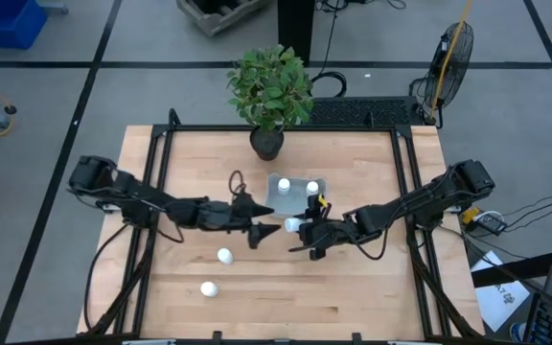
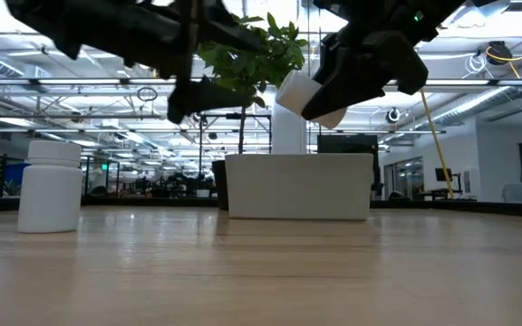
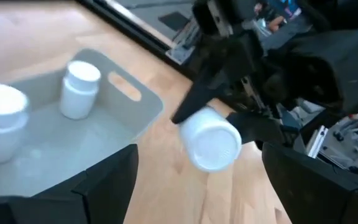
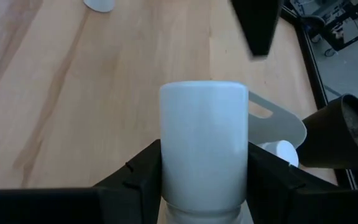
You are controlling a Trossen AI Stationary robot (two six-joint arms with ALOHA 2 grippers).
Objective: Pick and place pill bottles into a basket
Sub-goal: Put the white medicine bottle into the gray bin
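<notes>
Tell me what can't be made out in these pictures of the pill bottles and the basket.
- Low view: the basket shows only its near wall, so the bottles inside are hidden.
- Right wrist view: the held bottle fills the middle, covering most of the basket behind it.
- High view: the right gripper hides part of the basket.
- Left wrist view: part of the basket is cut off by the edge.

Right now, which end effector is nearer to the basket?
Right. The right end effector holds a pill bottle lifted just beside the basket, near its front edge. The left end effector hovers farther out on the basket's left.
</notes>
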